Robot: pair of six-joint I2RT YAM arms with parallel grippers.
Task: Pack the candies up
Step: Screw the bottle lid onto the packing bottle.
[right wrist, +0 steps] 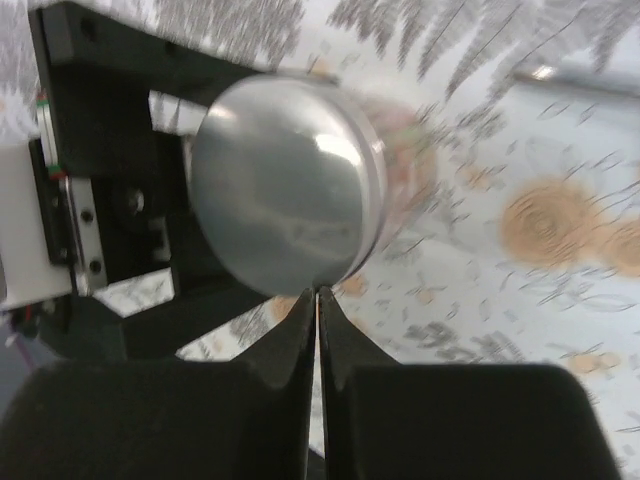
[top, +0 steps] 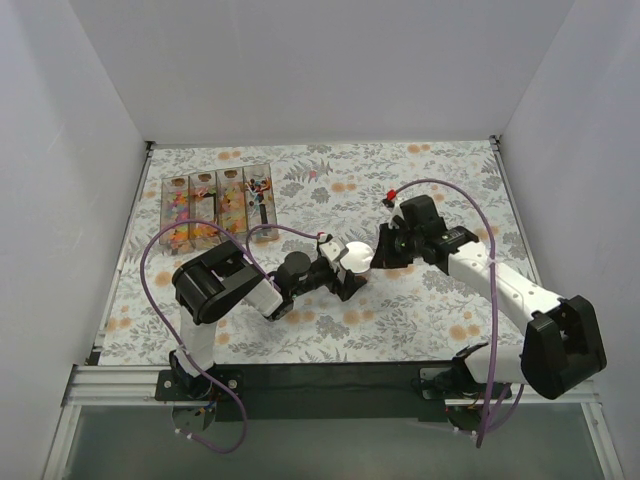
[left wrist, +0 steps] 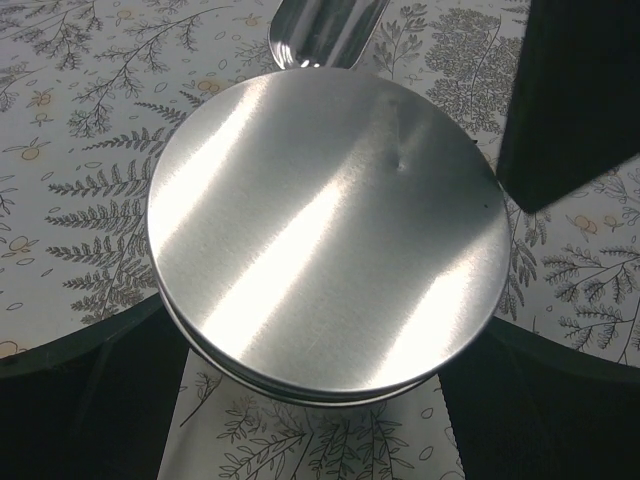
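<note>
A clear jar with a round brushed-metal lid sits between the fingers of my left gripper, which is shut on its sides. In the top view the jar is at mid-table with the left gripper round it. My right gripper is shut, its fingertips against the lower edge of the lid; from above the right gripper is just right of the jar. The candies fill several clear boxes at the far left. A metal scoop lies just beyond the jar.
The flower-print tablecloth covers the table. White walls close off the left, back and right. Purple cables loop off both arms. The right arm's black body stands close to the jar's right.
</note>
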